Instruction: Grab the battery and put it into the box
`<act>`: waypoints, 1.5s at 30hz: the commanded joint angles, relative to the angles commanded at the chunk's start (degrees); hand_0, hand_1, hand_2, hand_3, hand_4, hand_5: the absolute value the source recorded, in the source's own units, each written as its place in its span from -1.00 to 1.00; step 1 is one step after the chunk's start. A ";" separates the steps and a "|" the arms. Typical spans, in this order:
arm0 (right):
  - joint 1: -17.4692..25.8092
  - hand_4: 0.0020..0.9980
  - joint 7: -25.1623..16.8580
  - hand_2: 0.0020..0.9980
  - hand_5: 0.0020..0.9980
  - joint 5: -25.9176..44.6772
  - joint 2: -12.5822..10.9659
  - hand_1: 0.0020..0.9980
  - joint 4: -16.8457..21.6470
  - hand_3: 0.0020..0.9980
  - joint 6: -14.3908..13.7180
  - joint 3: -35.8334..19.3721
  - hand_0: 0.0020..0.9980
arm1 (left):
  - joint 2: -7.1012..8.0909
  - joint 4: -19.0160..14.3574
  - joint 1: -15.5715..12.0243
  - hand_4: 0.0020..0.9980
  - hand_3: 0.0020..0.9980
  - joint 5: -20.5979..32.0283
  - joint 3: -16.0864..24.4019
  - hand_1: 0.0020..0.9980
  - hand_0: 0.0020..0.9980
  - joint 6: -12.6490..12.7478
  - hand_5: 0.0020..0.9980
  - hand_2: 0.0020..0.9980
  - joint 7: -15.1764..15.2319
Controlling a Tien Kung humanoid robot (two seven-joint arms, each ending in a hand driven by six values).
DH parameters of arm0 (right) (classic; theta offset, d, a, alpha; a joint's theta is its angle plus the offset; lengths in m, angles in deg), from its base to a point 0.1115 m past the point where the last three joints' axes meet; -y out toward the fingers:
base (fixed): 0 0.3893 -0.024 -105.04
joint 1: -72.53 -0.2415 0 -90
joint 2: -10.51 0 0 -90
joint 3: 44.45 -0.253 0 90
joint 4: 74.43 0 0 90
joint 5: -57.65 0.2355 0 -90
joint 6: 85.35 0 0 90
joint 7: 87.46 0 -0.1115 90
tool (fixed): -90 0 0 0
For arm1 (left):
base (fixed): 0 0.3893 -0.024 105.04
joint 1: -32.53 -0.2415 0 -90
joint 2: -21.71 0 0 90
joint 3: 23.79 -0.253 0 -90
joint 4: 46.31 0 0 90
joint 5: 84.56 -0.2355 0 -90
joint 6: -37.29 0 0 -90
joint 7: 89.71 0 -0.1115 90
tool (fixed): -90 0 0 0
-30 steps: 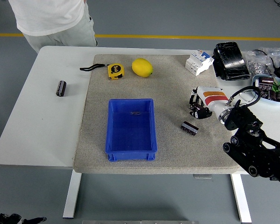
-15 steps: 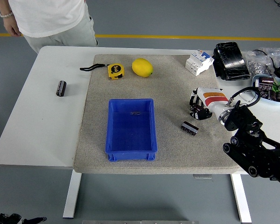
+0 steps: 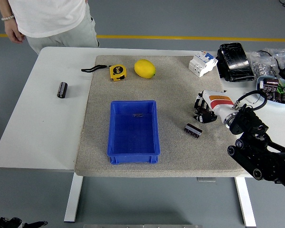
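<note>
The right hand (image 3: 205, 110) hangs over the right part of the grey mat (image 3: 175, 152), its black arm (image 3: 259, 154) coming in from the lower right corner. Its fingers (image 3: 200, 114) are curled downward and close on a small dark part. Just below and left of the hand, apart from it, a small dark battery (image 3: 193, 130) lies on the mat. The blue box (image 3: 133, 131) stands at the middle of the mat, well to the left of the battery, with only a small mark on its floor.

Near the mat's far edge lie a yellow tape measure (image 3: 117, 72) with a black strap and, just right of it, a lemon (image 3: 145, 68). A white breaker (image 3: 202, 63) sits at the mat's far right corner, next to a black pack (image 3: 234, 61). A light blue dish (image 3: 274, 91) of small parts stands at the table's right edge.

On the bare white table (image 3: 42, 123) left of the mat lies 1 dark cylinder (image 3: 61, 89). A person (image 3: 52, 21) in a white shirt stands at the far left, 1 hand (image 3: 13, 33) hanging by the side, touching nothing on the table.
</note>
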 joint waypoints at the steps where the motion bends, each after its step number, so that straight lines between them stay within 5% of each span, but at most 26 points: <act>1: 0.01 0.63 -0.01 -0.37 -0.77 0.76 0.04 -0.56 -0.17 -0.22 -0.07 0.08 -0.74 | 0.00 0.00 0.01 0.50 0.35 0.00 0.01 0.60 0.56 0.01 0.30 0.66 0.00; 2: 0.04 0.63 -0.06 -0.37 -0.77 2.20 0.12 -0.56 -0.50 -0.22 -0.19 0.20 -0.74 | 0.00 0.00 0.03 0.50 0.35 0.05 -0.06 0.60 0.56 0.00 0.30 0.66 0.01; 3: 0.05 0.53 -0.12 -0.47 -0.24 3.09 0.17 -0.65 -0.70 -0.34 -0.30 0.28 -0.95 | 0.00 0.00 0.04 0.50 0.35 0.07 -0.09 0.60 0.56 0.01 0.30 0.66 0.02; 9: 0.03 0.51 -0.28 -0.53 -0.15 4.38 0.12 -0.75 -0.80 -0.45 -1.10 0.27 -1.00 | -0.02 0.03 0.08 0.50 0.35 -0.04 -0.01 0.60 0.56 0.02 0.30 0.66 0.09; 31: -0.10 0.54 -0.89 -0.56 -0.12 -0.22 -0.94 -0.78 1.39 -0.47 -1.26 -3.57 -1.00 | -0.03 -0.05 -0.10 0.50 0.35 -0.78 0.33 0.60 0.56 -0.23 0.30 0.65 -0.06; 32: -0.18 0.54 -0.83 -0.56 -0.12 -0.58 -1.21 -0.78 1.85 -0.47 -1.06 -4.17 -1.00 | -0.01 -0.05 -0.11 0.50 0.35 -0.85 0.36 0.60 0.56 -0.25 0.30 0.65 -0.05; 33: -0.26 0.69 -0.69 -0.35 -0.29 -0.70 -1.48 -0.54 2.33 -0.19 -0.67 -4.75 -0.87 | 0.00 -0.05 -0.13 0.50 0.35 -0.96 0.45 0.60 0.56 -0.28 0.30 0.66 -0.06; 38: 0.86 0.69 -2.46 -0.35 -0.29 0.14 -4.95 -0.54 7.80 -0.19 4.12 -7.44 -0.87 | -0.01 -0.04 -0.17 0.50 0.35 -1.06 0.48 0.60 0.56 -0.27 0.30 0.66 -0.10; 39: 1.20 0.59 -3.64 0.16 -0.21 0.07 -6.07 0.07 9.18 0.04 5.32 -7.90 -0.13 | 0.00 0.00 -0.14 0.50 0.35 -0.75 0.29 0.60 0.56 -0.17 0.30 0.65 -0.01; 44: 1.44 0.59 -10.09 0.16 -0.21 -2.67 -11.66 0.07 14.43 0.04 13.56 -8.91 -0.13 | 0.08 0.09 -0.16 0.50 0.35 -1.18 0.75 0.60 0.56 -0.20 0.30 0.65 0.12; 45: 1.34 0.70 -11.30 0.41 -0.31 -3.82 -12.68 0.31 15.28 0.20 15.10 -8.54 0.19 | 0.10 0.10 -0.17 0.50 0.35 -1.32 0.80 0.60 0.56 -0.24 0.30 0.66 0.13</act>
